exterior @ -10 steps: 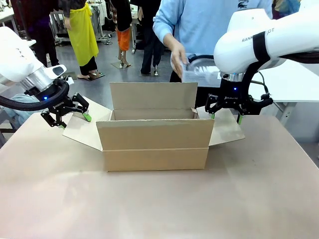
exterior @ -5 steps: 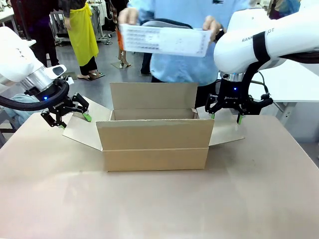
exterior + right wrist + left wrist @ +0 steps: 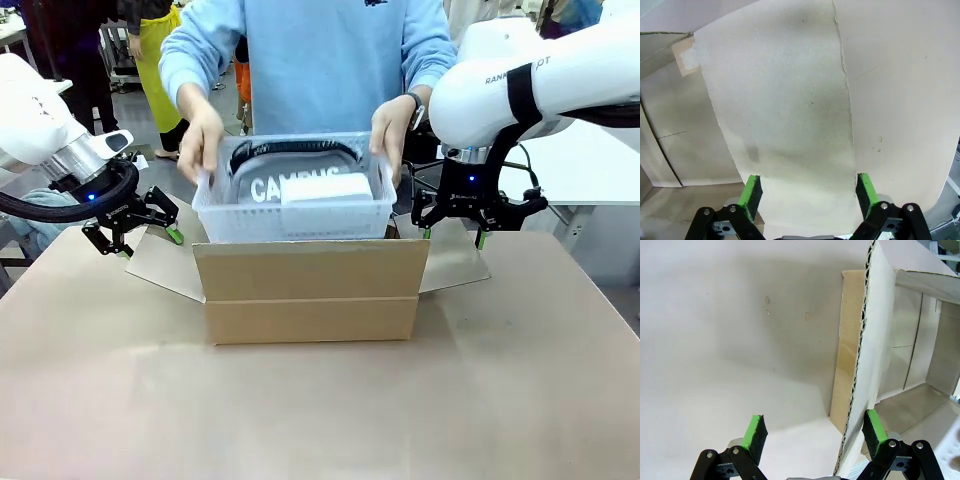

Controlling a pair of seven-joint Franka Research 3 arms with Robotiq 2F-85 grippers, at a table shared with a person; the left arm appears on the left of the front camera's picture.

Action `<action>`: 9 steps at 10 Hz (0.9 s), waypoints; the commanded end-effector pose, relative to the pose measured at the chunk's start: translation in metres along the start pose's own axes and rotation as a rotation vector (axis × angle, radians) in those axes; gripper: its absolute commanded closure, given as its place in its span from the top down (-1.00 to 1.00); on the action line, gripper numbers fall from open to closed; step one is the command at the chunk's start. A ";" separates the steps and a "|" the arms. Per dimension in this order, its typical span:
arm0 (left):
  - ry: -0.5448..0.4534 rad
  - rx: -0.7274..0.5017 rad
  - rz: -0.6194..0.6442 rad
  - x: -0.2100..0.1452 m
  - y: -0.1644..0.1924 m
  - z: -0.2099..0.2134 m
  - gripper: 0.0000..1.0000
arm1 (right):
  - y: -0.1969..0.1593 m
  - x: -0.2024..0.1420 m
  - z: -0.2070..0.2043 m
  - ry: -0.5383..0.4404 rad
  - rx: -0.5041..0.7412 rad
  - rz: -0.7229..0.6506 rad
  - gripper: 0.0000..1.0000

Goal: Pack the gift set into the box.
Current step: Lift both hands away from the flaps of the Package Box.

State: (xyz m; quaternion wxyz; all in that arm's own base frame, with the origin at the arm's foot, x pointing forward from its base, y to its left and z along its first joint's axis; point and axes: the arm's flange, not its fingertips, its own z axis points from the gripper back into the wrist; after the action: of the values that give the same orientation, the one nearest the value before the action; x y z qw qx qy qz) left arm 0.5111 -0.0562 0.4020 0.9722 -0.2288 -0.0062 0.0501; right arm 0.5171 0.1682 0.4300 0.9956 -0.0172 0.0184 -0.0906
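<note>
Front view, centre: hands point(image 3: 203, 150) hold the gift set point(image 3: 295, 195) over the box point(image 3: 310, 295); left pincer point(image 3: 140, 238) and right pincer point(image 3: 454, 234) hang spread at its flaps point(image 3: 165, 265).

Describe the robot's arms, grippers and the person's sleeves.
The left arm and right arm are white shells; the right has a black band and lettering, the left a black cable. The left gripper and right gripper are black with green pads; the sleeves are light blue.
</note>
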 end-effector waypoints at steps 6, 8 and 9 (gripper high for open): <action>0.000 0.017 0.006 -0.001 0.000 0.002 1.00 | 0.002 0.000 0.001 -0.011 -0.022 -0.021 1.00; 0.000 0.017 0.006 -0.001 0.000 0.002 1.00 | 0.002 0.000 0.001 -0.011 -0.022 -0.021 1.00; 0.000 0.017 0.006 -0.001 0.000 0.002 1.00 | 0.002 0.000 0.001 -0.011 -0.022 -0.021 1.00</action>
State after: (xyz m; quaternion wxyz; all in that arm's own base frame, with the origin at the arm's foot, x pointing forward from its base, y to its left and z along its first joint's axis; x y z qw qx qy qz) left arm 0.5111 -0.0562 0.4020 0.9722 -0.2288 -0.0062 0.0501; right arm 0.5171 0.1682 0.4300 0.9956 -0.0172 0.0184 -0.0906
